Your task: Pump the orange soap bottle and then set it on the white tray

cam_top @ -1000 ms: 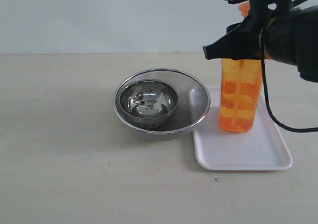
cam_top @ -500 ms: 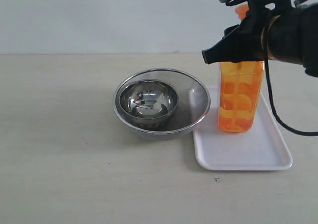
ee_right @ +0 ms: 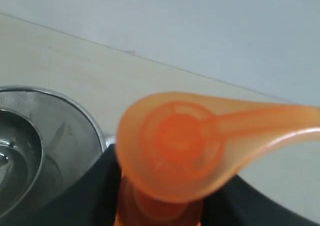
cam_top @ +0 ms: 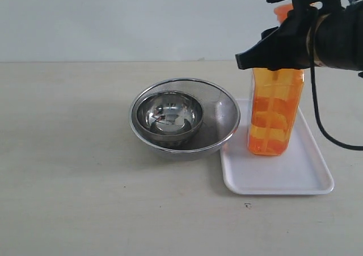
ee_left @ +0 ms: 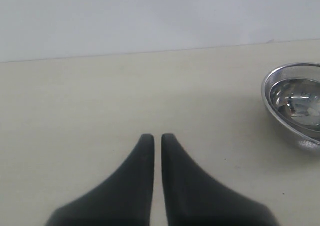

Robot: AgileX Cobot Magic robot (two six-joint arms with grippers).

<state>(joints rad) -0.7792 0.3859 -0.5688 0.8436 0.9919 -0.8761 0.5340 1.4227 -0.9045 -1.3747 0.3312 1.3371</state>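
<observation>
A pale blank wall (cam_top: pixel 113 17) stood behind a bare beige counter (cam_top: pixel 74 199), matte and level. On its right part lay the white tray (cam_top: pixel 283 182), long side running away from the camera. Two nested steel bowls (cam_top: pixel 227 125) sat just beside the tray on its left, the outer rim overhanging the tray's edge. The orange soap bottle (cam_top: pixel 273 117) stood within the tray's far half, its long axis close to upright and its top leaning slightly rightward. I could not tell whether its base rested on the tray floor or hung just above it. The right tool (cam_top: pixel 252 54) reached in from the right and clamped the bottle's neck under the pump head (ee_right: pixel 175 141), so setting it down probably called for a short straight descent. The left tool (ee_left: pixel 157 138) was closed on nothing, over bare counter well apart from the bottle.
</observation>
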